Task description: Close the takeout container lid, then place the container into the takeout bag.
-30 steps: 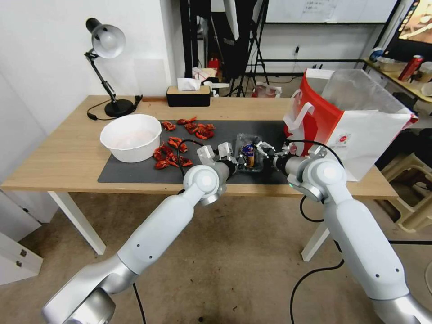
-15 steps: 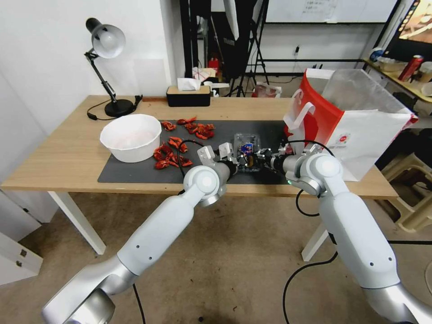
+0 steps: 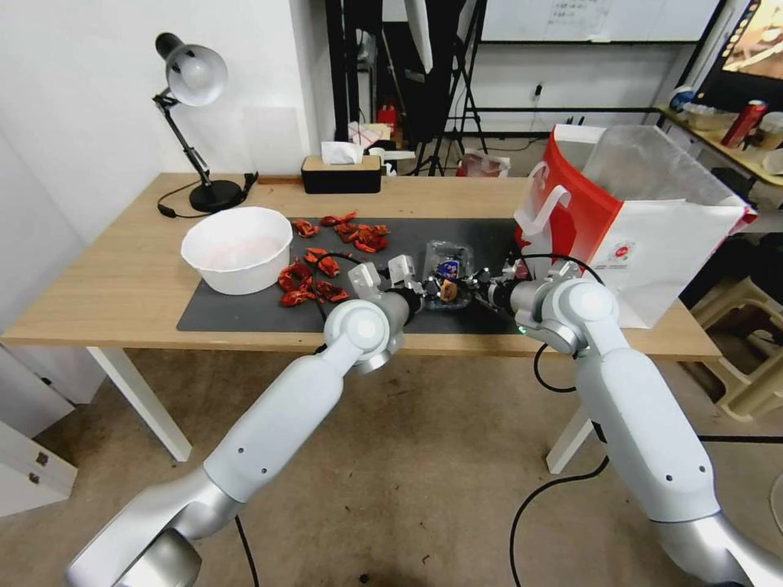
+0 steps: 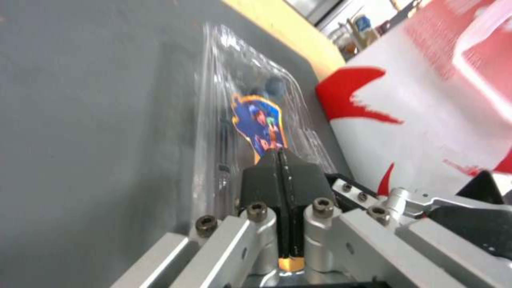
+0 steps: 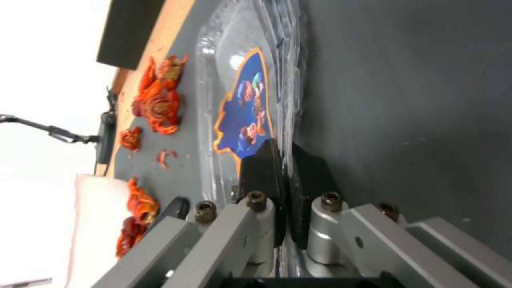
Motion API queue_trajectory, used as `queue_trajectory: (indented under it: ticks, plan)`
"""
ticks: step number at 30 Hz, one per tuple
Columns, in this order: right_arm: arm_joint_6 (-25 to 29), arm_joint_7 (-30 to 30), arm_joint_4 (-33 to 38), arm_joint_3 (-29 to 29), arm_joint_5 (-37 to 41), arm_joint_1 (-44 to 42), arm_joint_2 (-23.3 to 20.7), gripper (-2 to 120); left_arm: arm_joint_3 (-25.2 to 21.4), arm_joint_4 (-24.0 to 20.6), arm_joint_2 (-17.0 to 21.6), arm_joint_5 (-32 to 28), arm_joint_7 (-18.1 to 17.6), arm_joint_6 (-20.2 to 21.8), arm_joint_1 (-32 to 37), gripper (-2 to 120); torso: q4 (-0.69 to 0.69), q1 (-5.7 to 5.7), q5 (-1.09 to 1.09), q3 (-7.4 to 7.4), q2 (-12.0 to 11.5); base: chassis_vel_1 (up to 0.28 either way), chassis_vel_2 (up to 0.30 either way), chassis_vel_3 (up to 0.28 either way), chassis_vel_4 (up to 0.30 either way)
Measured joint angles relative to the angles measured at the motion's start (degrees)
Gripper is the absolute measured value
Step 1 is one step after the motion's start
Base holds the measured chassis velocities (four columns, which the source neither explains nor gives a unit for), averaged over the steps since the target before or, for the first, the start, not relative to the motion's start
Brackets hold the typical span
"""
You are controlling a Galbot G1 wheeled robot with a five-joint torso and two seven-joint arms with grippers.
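The takeout container [image 3: 447,274] is a small clear clamshell lying on the dark mat, dark berries inside. Its lid [image 5: 243,108] carries a blue label with an orange border and lies down over the base. My left gripper [image 3: 419,287] reaches in from the left, pads [image 4: 264,176] pressed together at the container's [image 4: 251,76] near rim. My right gripper [image 3: 476,289] comes from the right, its pads [image 5: 261,168] pinched on the clear rim. The takeout bag [image 3: 652,236] stands open at the right, white with a red side [image 4: 427,100].
A white bowl [image 3: 236,249] sits left on the mat [image 3: 245,314], with red crayfish pieces [image 3: 314,277] scattered between it and the container. A desk lamp [image 3: 196,81] and a tissue box [image 3: 341,173] stand at the table's back edge.
The container lies on the mat, nearly where it was a second ago. The right gripper has pushed in leftward; the left gripper has drawn slightly left.
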Motion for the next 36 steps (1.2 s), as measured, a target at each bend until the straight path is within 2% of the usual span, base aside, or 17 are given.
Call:
queue_trajectory:
  ticks: [2, 7, 9, 10, 13, 14, 17, 19, 22, 23, 24, 26, 27, 30, 32, 34, 36]
  plan:
    - [0.05, -0.23, 0.30, -0.02, -0.05, -0.03, -0.05, 0, -0.53, -0.79, 0.51, 0.26, -0.01, 0.00, 0.51, 0, 0.00, 0.00, 0.00, 0.00, 0.00, 0.000, 0.000, 0.000, 0.000]
    - [0.20, -2.20, 2.27, -0.28, -0.74, -0.41, -0.75, 0, -4.19, -6.33, 3.71, 3.43, 0.65, 0.11, 4.54, 0, 0.01, 0.00, -0.01, 0.00, 0.00, 0.000, 0.000, 0.000, 0.000]
    - [0.32, -4.31, 3.65, -0.85, -1.95, -0.51, -1.43, 0, -6.98, -10.07, 6.02, 6.83, 2.01, 0.04, 7.80, 10, 0.01, 0.00, -0.01, 0.00, 0.00, 0.000, 0.000, 0.000, 0.000]
    - [0.32, -4.31, 3.65, -0.85, -1.95, -0.51, -1.43, 0, -6.98, -10.07, 6.02, 6.83, 2.01, 0.04, 7.80, 10, 0.01, 0.00, -0.01, 0.00, 0.00, 0.000, 0.000, 0.000, 0.000]
    - [0.74, -7.35, 4.95, -1.70, -4.96, -0.48, -2.01, 0, -10.19, -13.44, 8.29, 9.85, 4.05, -0.21, 11.41, 25, 0.01, 0.00, 0.00, 0.00, 0.00, 0.000, 0.000, 0.000, 0.000]
    - [0.74, -7.35, 4.95, -1.70, -4.96, -0.48, -2.01, 0, -10.19, -13.44, 8.29, 9.85, 4.05, -0.21, 11.41, 25, 0.01, 0.00, 0.00, 0.00, 0.00, 0.000, 0.000, 0.000, 0.000]
    - [1.77, -12.33, 6.41, -3.04, -10.91, -0.64, -2.82, 0, -12.76, -16.37, 10.30, 15.21, 6.22, -1.52, 15.35, 38, 0.00, 0.00, 0.00, -0.01, 0.00, 0.000, 0.000, 0.000, 0.000]
    - [2.09, -13.36, 6.76, -3.39, -12.34, -0.70, -3.00, 0, -13.30, -16.96, 10.71, 17.23, 6.84, -2.07, 16.34, 41, 0.00, 0.00, -0.01, -0.01, 0.00, 0.000, 0.000, 0.000, 0.000]
    - [5.99, -21.39, 8.91, -5.85, -23.84, -1.00, -4.41, 0, -15.99, -19.95, 13.13, 29.01, 10.80, -6.17, 22.98, 58, 0.00, -0.01, -0.01, 0.00, 0.00, 0.000, 0.000, 0.000, 0.000]
    - [7.50, -23.51, 9.39, -6.47, -27.47, -1.00, -4.80, 0, -16.73, -20.61, 13.66, 31.22, 11.40, -6.79, 24.55, 62, 0.01, -0.01, -0.01, -0.01, 0.00, 0.000, 0.000, 0.000, 0.000]
    - [7.50, -23.51, 9.39, -6.47, -27.47, -1.00, -4.80, 0, -16.73, -20.61, 13.66, 31.22, 11.40, -6.79, 24.55, 62, 0.01, -0.01, -0.01, -0.01, 0.00, 0.000, 0.000, 0.000, 0.000]
    - [12.11, -28.64, 11.33, -6.76, -38.80, -1.95, -6.39, 0, -17.93, -21.61, 14.96, 36.55, 12.87, -8.72, 27.26, 72, 0.06, -0.01, 0.00, -0.01, 0.00, 0.000, 0.000, 0.000, 0.000]
    - [12.11, -28.64, 11.33, -6.76, -38.80, -1.95, -6.39, 0, -17.93, -21.61, 14.96, 36.55, 12.87, -8.72, 27.26, 72, 0.06, -0.01, 0.00, -0.01, 0.00, 0.000, 0.000, 0.000, 0.000]
    - [18.12, -32.01, 14.55, -4.81, -53.45, -4.86, -9.86, 0, -18.75, -21.42, 16.55, 41.79, 15.85, -11.06, 28.51, 87, -0.09, -0.01, 0.00, -0.01, -0.01, 0.000, 0.000, 0.000, 0.000]
    - [19.57, -32.51, 14.87, -4.66, -56.94, -4.92, -10.61, 0, -19.64, -21.52, 16.88, 42.83, 16.45, -11.57, 29.76, 92, -0.08, -0.01, 0.00, -0.01, -0.01, 0.000, 0.000, 0.000, 0.000]
    - [21.98, -33.01, 15.30, -4.50, -62.13, -4.61, -11.93, 0, -21.79, -22.21, 17.19, 44.23, 17.41, -12.53, 33.05, 98, 0.01, -0.01, 0.03, -0.01, -0.01, 0.000, 0.000, 0.000, 0.000]
    - [22.73, -32.90, 15.57, -4.38, -63.28, -4.33, -12.42, 0, -22.70, -22.51, 17.18, 44.56, 17.68, -12.81, 34.60, 99, 0.02, -0.01, 0.01, -0.01, -0.01, 0.000, 0.000, 0.000, 0.000]
